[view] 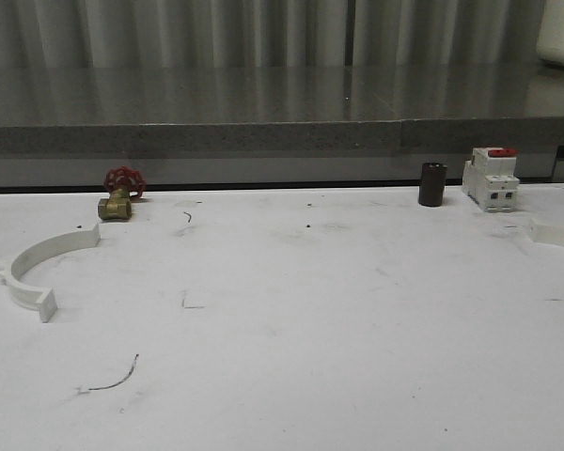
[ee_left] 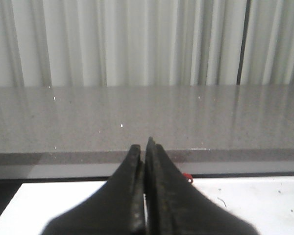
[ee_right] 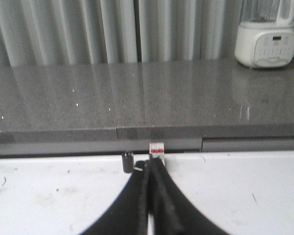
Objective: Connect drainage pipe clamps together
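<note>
One drainage pipe clamp [view: 39, 268] lies at the table's [view: 291, 319] left edge, the other [view: 556, 235] at its far right. The left gripper [ee_left: 145, 196] and right gripper [ee_right: 149, 196] are both closed, holding nothing

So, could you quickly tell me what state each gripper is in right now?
Left gripper: closed, holding nothing.
Right gripper: closed, holding nothing.
</note>
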You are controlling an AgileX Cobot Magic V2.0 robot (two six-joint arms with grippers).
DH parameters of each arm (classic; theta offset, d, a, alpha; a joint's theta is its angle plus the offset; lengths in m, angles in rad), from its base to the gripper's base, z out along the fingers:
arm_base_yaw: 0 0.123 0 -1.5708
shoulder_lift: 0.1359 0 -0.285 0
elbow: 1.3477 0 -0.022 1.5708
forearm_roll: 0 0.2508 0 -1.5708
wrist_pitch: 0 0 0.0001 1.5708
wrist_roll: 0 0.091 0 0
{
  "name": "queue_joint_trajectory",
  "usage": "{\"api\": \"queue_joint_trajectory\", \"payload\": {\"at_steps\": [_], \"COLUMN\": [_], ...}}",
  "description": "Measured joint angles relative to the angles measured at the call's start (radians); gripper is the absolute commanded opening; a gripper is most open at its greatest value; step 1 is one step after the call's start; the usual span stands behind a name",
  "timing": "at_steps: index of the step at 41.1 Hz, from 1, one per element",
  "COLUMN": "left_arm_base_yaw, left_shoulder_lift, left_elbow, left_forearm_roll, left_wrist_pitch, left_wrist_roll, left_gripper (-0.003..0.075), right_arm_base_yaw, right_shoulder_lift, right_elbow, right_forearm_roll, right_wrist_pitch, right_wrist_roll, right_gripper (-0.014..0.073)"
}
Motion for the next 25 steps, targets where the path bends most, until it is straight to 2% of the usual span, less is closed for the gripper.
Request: {"api": "queue_joint_trajectory", "payload": {"at_steps": [9,20,22,25], "left_arm_base_yaw": [0.0,0.0,0.0,0.0], "left_shoulder_lift": [0.188,0.34,0.36,0.377], "left_elbow": [-0.037,-0.037,-0.037,-0.037], "left_forearm_roll": [0.0,0.0,0.0,0.0], "left_wrist_pitch": [0.112,0.128,0.128,0.129], "left_wrist_roll": [0.0,0.0,0.0,0.0], "left_gripper": [-0.002,-0.002,-0.0018,0.0037], "right_arm_base_yaw": [0.0,0.0,0.0,0.0], "right_shoulder_lift": [0.217,0.384,0.4,0.412], "right_elbow": [-0.032,-0.032,-0.032,-0.032], "right_forearm_roll": [0.0,0.0,-0.004,-0.013], "right_wrist_pitch": [0.143,0.18,0.181,0.181], "right_wrist_roll": [0.0,0.0,0.0,0.0], "right_gripper": [-0.0116,-0.0106,-0.0059,0.012]}}
